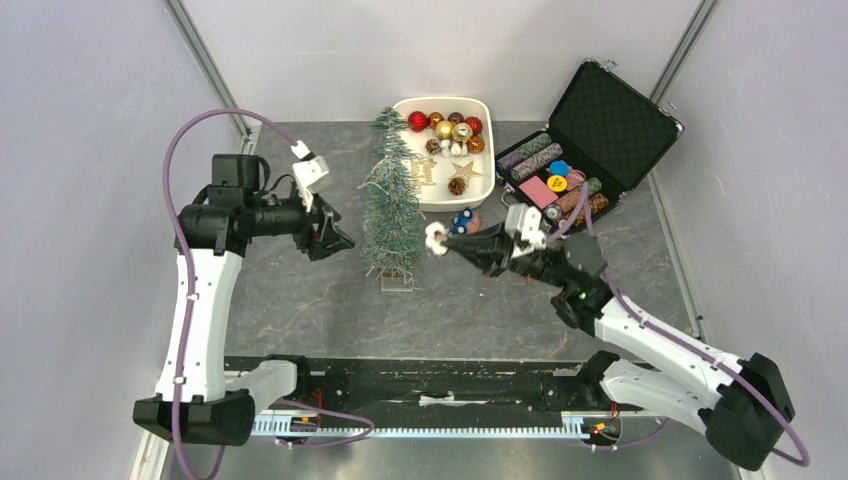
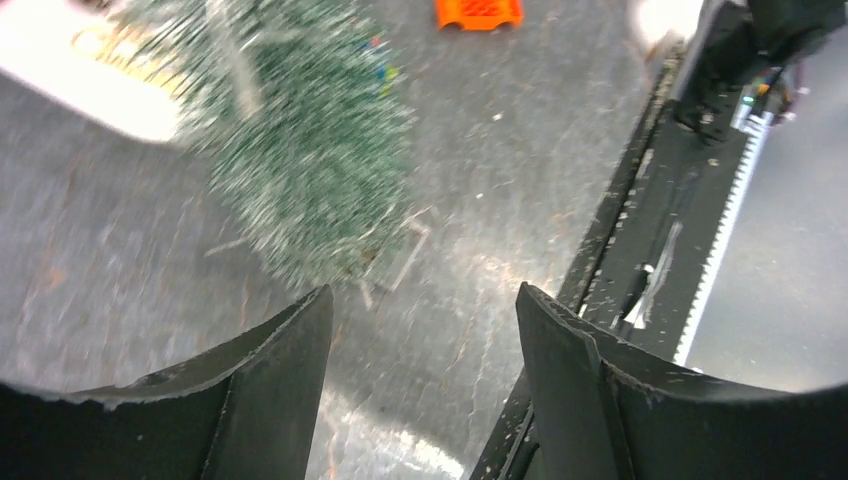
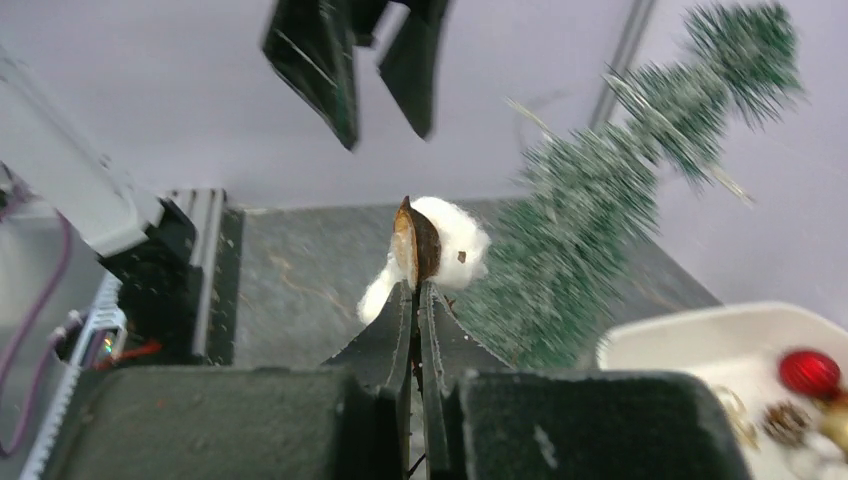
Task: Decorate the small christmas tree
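Right gripper (image 1: 450, 242): we see it pinching a white cotton ornament (image 1: 435, 238) just beside the tree.
Left gripper (image 1: 336, 233): spread, empty, on the tree's far side.
Small christmas tree (image 1: 392, 205): upright, near the tray (image 1: 489, 160).
Risk: we judge that pressing the ornament in could topple the unheld tree.

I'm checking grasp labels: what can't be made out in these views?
- white fluffy ornament: right wrist view, right gripper hides its lower part; kind unclear.
- small christmas tree: left wrist view, blurred, top cut off by the edge.
- ornaments in the tray: top view, too small to name.
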Motion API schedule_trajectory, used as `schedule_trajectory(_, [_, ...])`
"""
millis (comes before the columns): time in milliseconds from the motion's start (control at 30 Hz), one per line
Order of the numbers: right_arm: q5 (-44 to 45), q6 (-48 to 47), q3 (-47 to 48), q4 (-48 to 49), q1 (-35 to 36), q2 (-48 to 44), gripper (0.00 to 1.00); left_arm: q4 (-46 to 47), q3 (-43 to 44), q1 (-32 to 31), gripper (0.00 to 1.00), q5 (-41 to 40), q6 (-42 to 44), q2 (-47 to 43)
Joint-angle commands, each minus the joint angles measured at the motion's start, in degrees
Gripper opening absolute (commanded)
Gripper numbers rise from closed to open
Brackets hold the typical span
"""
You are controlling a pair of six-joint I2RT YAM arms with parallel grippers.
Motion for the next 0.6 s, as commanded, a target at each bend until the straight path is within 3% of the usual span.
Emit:
schedule_trajectory(0, [19.9,-2.0,-3.8,13.7,11.1,-3.0,0.0,2.6,3.6,-8.1,0.75,2.1,-9.0,-1.4])
schedule_trajectory(167, [35.2,5.6,-4.4,23.4,16.4,-0.5,0.0,5.8,4.8,-14.2,0.82,2.3,-13.0,-1.3])
schedule_trajectory(300, [38.9,7.6,-1.3,24.0,20.0,4.2,0.0,8.8,3.7,-19.5,0.83,0.7,-15.4,-1.9])
schedule_trajectory(567, [40.9,6.4,2.1,25.0,24.5,8.5,0.0,14.8,4.0,-22.9,0.83,-1.4,-20.8,-0.9])
